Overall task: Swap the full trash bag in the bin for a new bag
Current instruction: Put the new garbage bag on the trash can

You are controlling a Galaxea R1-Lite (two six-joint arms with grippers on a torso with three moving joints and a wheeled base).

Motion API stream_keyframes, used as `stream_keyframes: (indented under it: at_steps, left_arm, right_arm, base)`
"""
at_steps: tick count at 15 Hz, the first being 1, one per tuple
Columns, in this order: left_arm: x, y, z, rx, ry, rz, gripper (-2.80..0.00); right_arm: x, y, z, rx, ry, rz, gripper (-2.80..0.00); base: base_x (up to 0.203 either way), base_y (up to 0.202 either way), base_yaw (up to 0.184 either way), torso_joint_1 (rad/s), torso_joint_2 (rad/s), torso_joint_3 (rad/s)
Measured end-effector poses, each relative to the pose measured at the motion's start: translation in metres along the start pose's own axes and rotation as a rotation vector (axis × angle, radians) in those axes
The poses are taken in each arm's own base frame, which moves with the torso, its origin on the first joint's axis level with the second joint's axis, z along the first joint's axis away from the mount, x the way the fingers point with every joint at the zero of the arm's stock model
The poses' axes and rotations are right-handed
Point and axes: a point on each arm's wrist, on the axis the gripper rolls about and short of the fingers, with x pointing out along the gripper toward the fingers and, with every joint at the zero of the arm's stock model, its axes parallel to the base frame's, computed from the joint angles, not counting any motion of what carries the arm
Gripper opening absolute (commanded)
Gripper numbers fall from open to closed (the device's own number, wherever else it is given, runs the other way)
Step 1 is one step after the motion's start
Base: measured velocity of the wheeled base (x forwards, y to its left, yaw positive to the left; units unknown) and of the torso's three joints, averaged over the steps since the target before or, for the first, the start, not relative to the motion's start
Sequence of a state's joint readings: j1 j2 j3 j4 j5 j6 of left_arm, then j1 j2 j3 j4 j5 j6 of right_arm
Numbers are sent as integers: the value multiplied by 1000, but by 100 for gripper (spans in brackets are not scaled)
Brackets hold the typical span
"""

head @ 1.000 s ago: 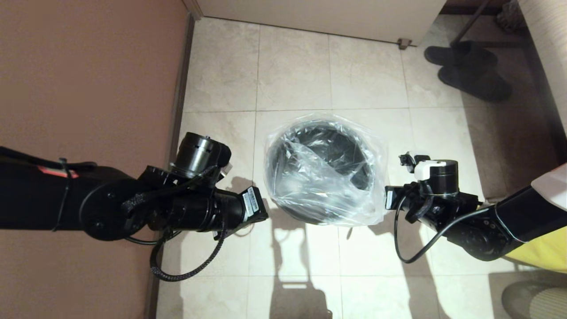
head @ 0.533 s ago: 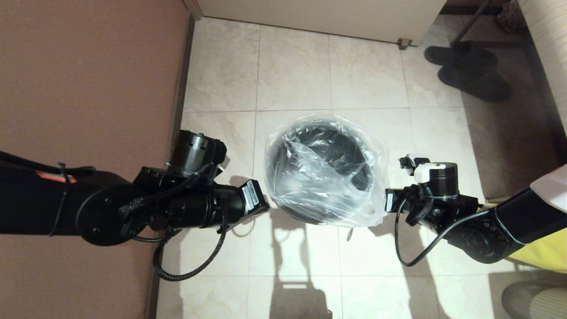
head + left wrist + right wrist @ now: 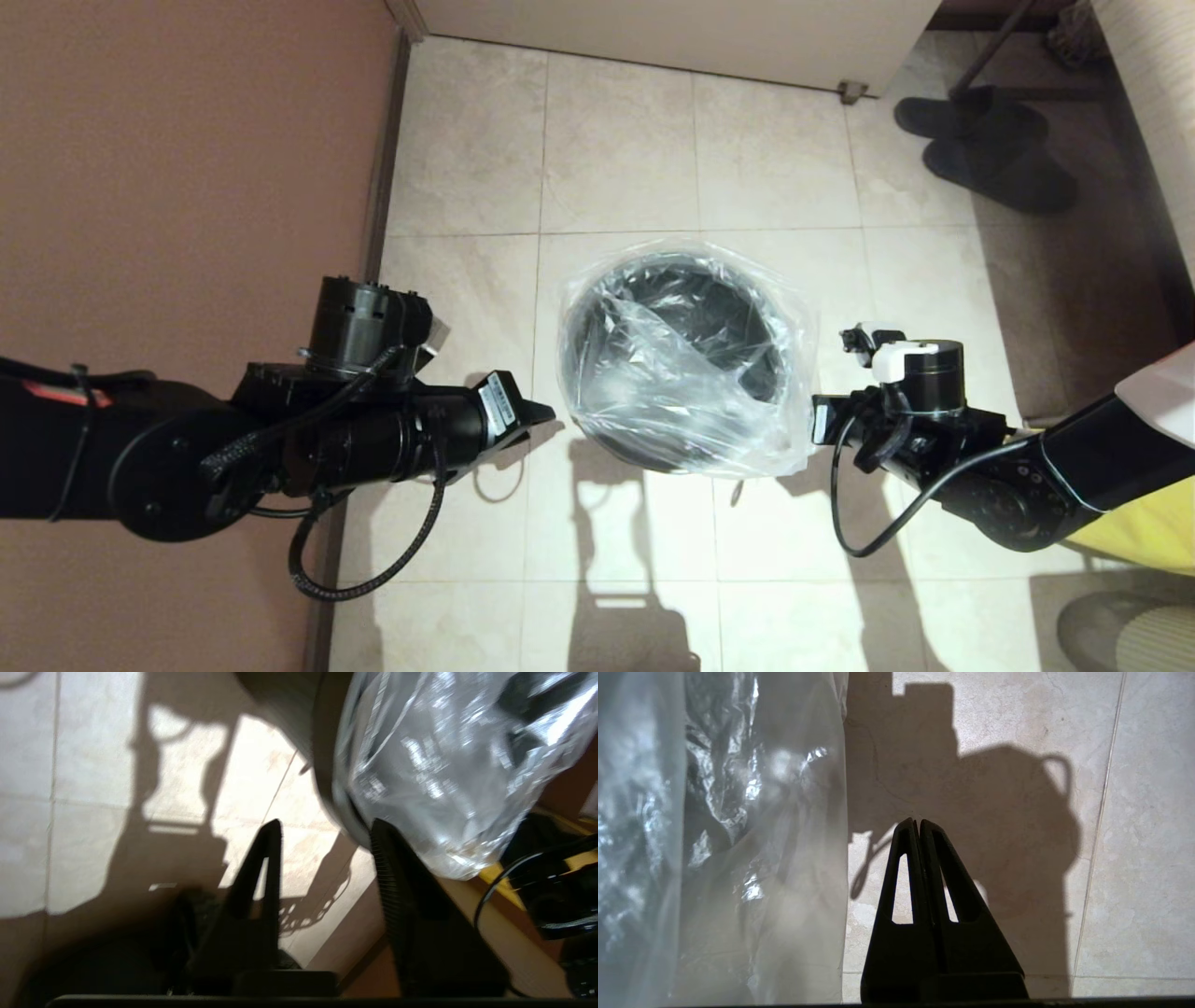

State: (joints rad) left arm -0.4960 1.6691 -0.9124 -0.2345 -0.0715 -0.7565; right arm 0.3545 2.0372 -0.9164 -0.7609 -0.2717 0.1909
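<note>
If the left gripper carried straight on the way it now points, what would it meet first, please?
Most likely the bin, by its near rim where the new bag drapes over it. The open left gripper is aimed there.

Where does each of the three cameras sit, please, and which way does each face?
Head: high, looking down at the bin, new bag and both arms.
Left wrist: behind the open left gripper, facing the bin's side.
Right wrist: behind the shut right gripper, facing floor beside the bag.
All three share the bag.
</note>
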Motion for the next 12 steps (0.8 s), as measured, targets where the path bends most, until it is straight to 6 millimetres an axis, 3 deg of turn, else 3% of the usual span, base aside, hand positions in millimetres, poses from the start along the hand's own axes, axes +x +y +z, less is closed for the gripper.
stream_keyframes:
  at_steps: [7, 12]
  left_arm:
    - [38, -12, 16, 54, -75, -89, 0]
    - [45, -24, 24, 62, -94, -123, 0]
  right_arm:
    - [1, 0, 2, 2, -5, 4, -280]
    - [0, -2, 4, 6, -12, 1, -280]
  base:
    - [0, 0, 0, 0, 0, 0]
    - [0, 0, 0, 0, 0, 0]
